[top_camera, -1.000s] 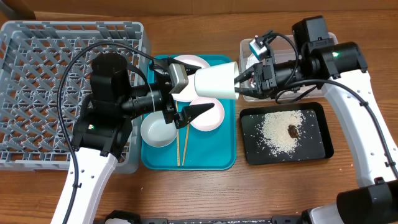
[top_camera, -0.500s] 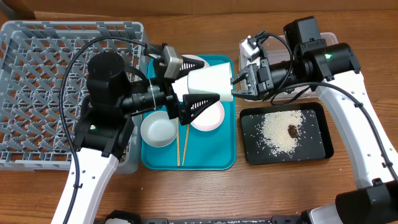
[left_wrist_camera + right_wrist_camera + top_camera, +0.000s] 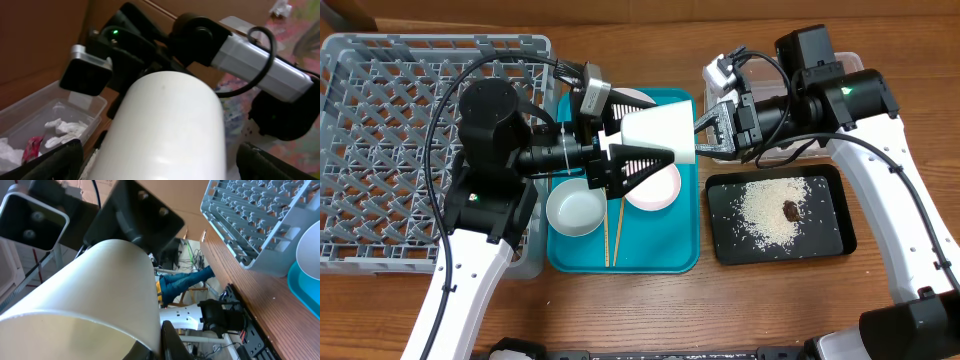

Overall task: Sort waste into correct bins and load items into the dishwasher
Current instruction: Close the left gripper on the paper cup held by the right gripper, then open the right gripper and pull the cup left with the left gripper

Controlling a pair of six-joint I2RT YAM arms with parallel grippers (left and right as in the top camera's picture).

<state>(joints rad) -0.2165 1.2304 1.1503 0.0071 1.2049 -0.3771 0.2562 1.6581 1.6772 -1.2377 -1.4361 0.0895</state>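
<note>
Overhead, the left gripper [image 3: 165, 167] was already wide open a second ago and now straddles the white cup [image 3: 658, 135]. The right gripper [image 3: 704, 137] pinches the cup's rim above the teal tray [image 3: 675, 255].

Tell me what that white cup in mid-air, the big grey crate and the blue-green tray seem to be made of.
The white cup: smooth, plain, softly shiny; glazed ceramic or hard plastic, the look leaves it open. The grey crate: matte moulded plastic, judging by its one-piece lattice and pegs. The teal tray: probably plastic too, with uniform colour and a rounded raised rim.
</note>
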